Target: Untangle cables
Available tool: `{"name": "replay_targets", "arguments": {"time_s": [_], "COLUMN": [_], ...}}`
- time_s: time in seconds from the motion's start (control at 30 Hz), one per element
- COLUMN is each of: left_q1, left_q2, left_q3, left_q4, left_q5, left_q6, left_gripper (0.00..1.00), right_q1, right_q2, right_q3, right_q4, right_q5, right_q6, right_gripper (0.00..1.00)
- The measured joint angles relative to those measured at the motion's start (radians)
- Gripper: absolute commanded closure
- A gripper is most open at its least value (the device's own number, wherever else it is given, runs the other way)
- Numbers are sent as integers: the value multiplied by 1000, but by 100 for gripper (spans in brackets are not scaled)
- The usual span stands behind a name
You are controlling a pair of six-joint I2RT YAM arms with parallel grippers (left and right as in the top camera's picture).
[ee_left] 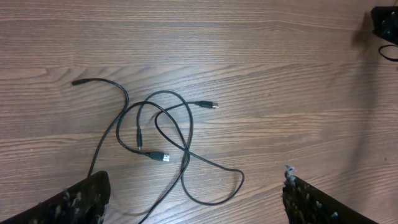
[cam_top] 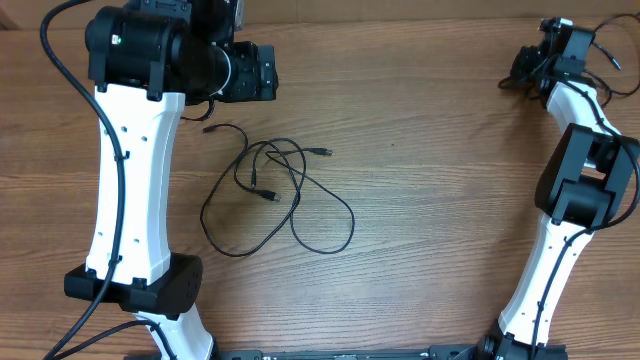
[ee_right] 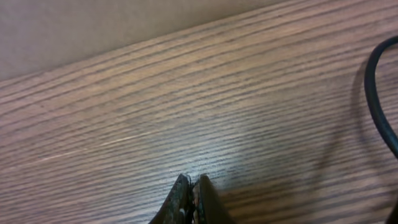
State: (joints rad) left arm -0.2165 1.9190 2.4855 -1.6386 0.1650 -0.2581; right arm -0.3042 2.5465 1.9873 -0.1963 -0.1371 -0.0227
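item 1, cables (cam_top: 275, 195): thin black cords lying flat on the wooden table (cam_top: 430, 150), in its left half, about midway between the far and near edges. they form loose loops that cross one another at several places. one long loop reaches toward the near edge and another bulges toward the table's middle.

item 2, ends: four are visible from the left wrist. a plain black plug (ee_left: 78, 81) lies apart on the side of the left edge. a silvery-tipped plug (ee_left: 211, 105) points toward the right edge. a second tipped plug (ee_left: 163, 157) and a small dark end (ee_left: 140, 142) lie inside the loops, close together.

item 3, left gripper (ee_left: 196, 208): its fingers (ee_left: 87, 199) are spread wide, one at each lower corner of the left wrist view. the tangle lies ahead of them and between them. one strand runs close past the left-hand finger; contact cannot be confirmed. nothing is pinched.

item 4, right gripper (ee_right: 191, 202): placed near the far right corner of the table, well apart from the cables. its fingers (ee_right: 181, 198) are pressed together with no gap showing and nothing seen between them. bare wood lies beneath.

item 5, a thick dark cord (ee_right: 373, 93) curves along the right side of the right wrist view. what it is attached to cannot be told.
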Motion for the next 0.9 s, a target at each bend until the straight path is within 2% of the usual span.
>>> {"name": "replay_targets", "arguments": {"time_s": [0.6,0.9], "left_q1": [0,0], "left_q2": [0,0], "left_q3": [0,0], "left_q4": [11,16], "left_q5": [0,0], "left_q6": [0,0], "left_gripper": [15,18], "right_q1": [0,-18], "right_q2": [38,38], "right_q3": [1,1], "right_q4": [38,43], "right_q5": [19,95], "right_q6": [1,15], "right_gripper": [96,96]}}
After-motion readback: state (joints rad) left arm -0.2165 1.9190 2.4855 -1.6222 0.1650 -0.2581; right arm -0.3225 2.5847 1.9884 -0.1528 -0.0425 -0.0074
